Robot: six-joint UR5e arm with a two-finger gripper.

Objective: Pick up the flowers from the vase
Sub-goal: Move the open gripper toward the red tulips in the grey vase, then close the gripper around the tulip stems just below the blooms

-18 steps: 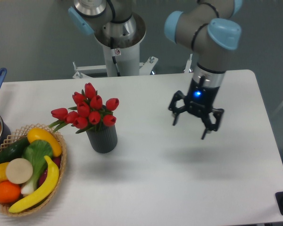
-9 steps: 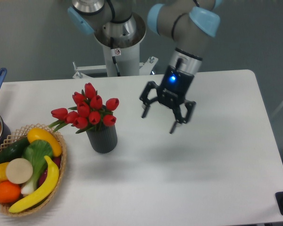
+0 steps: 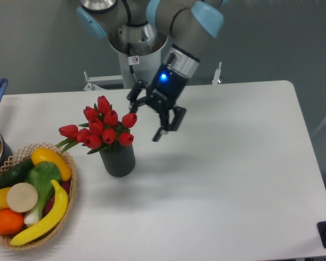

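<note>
Red tulips (image 3: 102,126) sit just left of the spread-open gripper (image 3: 145,119); a careless swipe could topple the vase (image 3: 118,159).

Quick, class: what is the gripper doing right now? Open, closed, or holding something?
Gripper: open, holding nothing, just right of the flowers, which sit in the vase.
</note>
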